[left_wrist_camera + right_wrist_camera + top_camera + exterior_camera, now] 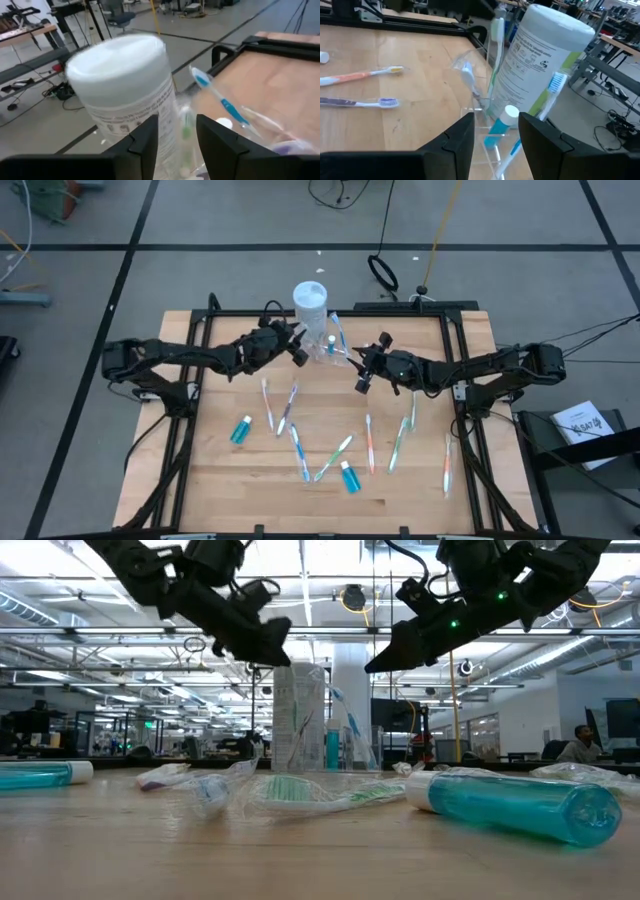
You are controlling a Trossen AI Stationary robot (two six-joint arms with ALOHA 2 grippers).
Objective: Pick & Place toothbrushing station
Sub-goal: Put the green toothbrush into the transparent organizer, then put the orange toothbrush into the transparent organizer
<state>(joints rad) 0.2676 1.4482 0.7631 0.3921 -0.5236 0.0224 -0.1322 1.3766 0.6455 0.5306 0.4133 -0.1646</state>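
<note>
- Left gripper (297, 348): raised above the far-middle of the surface (220, 480), fingers parted with nothing between them; in the left wrist view the two dark fingers (145, 142) stand apart, framing a green-bristled toothbrush (186, 132) that stands upright in the clear cup (330, 348).
- White-lidded wipes canister (310, 302) stands just behind the left gripper, near the far edge of the surface, right beside the cup.
- Right gripper (362, 370): also raised, on the other side of the cup, fingers parted and empty; pointed toward cup and canister in the right wrist view.
- Cup contents, right wrist view: a teal tube with white cap (502, 122), a blue-bristled toothbrush (552, 92) leaning outward, and further upright brushes; exact count cannot be told.
- Loose on the surface nearer the front: a teal tube at left (241, 429), another teal tube near front centre (349, 476), and several pastel toothbrushes scattered between them, including an orange-handled one (369, 445) and one near the right edge (447, 463).
- Low view: a person (582, 745) seated in the room beyond.
</note>
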